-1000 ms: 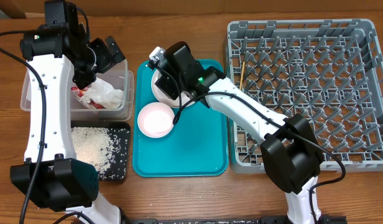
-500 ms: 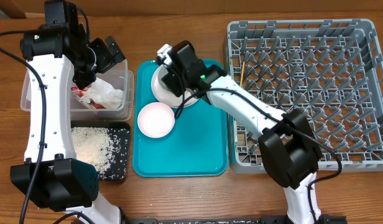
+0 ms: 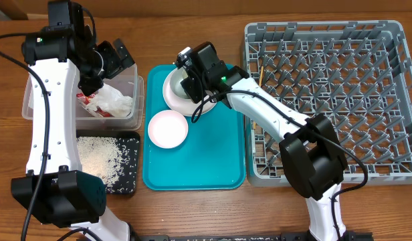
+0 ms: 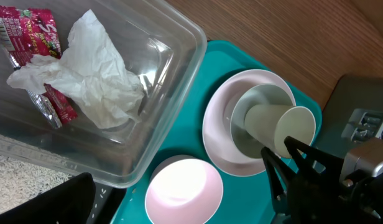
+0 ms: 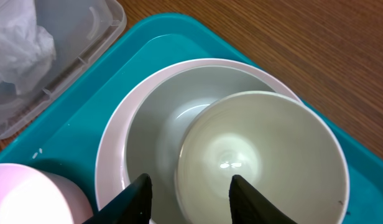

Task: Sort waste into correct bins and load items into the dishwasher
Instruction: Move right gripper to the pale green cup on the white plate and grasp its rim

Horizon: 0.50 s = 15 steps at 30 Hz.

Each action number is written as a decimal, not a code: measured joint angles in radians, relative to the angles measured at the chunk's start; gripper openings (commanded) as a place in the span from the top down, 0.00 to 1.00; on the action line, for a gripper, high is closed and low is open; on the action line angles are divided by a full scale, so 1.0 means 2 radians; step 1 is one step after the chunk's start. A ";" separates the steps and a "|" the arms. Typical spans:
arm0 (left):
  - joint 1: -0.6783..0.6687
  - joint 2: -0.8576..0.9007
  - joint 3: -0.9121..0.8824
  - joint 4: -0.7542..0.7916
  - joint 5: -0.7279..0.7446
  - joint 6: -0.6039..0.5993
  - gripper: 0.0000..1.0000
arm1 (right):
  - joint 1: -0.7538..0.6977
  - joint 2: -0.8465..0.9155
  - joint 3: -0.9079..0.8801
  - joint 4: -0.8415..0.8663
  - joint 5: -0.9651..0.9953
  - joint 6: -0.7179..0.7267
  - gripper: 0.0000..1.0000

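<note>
Wooden surface (image 3: pixel 192 27) fills the overhead view, with no room visible beyond it. Over the last second the right arm has been swung a little toward 3 o'clock across the teal tray (image 3: pixel 219 161), and the right claw (image 5: pixel 190 182) is now set at the pale cup (image 5: pixel 260 155). Its fingers are spread, with the cup's near wall between them, and nothing is gripped yet. The cup is tipped inside a bowl (image 5: pixel 160 118) that is stacked on the plate (image 5: pixel 117 162); a second bowl (image 3: pixel 168 128) is seen just beside them at 7 o'clock. A cup pickup appears to be prepared for loading into the grey rack (image 3: pixel 326 94) at 3 o'clock, where chopsticks (image 3: pixel 260 80) are already lodged. The left claw (image 3: pixel 114 57) is held spread and empty over the clear tub (image 3: pixel 136 100), where the wrapper (image 4: pixel 30 31) and tissue (image 4: pixel 92 81) lie. Rice (image 3: pixel 99 157) is seen in the black tray (image 3: pixel 129 181) at 8 o'clock, so the waste seems sorted.
</note>
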 measured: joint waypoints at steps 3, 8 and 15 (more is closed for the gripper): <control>0.000 0.000 0.000 0.000 0.000 0.000 0.00 | 0.000 0.000 0.000 -0.001 -0.005 0.000 0.62; 0.000 0.000 0.000 0.000 0.000 0.000 0.00 | 0.000 0.000 0.000 0.001 -0.007 0.002 0.71; 0.000 0.000 0.000 0.000 0.000 0.000 0.00 | 0.000 0.000 0.000 -0.007 -0.008 0.002 0.76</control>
